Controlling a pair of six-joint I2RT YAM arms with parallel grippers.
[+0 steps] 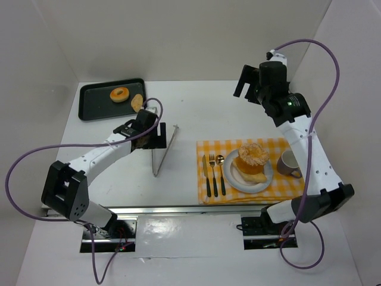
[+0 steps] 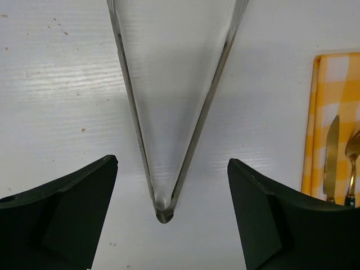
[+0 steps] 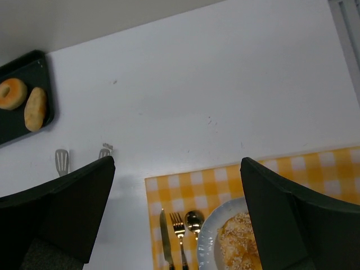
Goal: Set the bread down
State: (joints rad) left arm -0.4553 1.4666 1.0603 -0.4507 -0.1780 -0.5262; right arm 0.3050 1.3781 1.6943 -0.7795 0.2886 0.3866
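Note:
Metal tongs lie flat on the white table, their hinge end pointing towards me in the left wrist view. My left gripper is open and empty, its fingers straddling the hinge end without touching it. A sugared bread sits on another bread on a white plate. A doughnut and an oval roll lie on a black tray. My right gripper is open and empty, raised high at the back right.
The plate stands on a yellow checked placemat with a knife, fork and spoon to its left. A mug stands to its right. White walls enclose the table on three sides.

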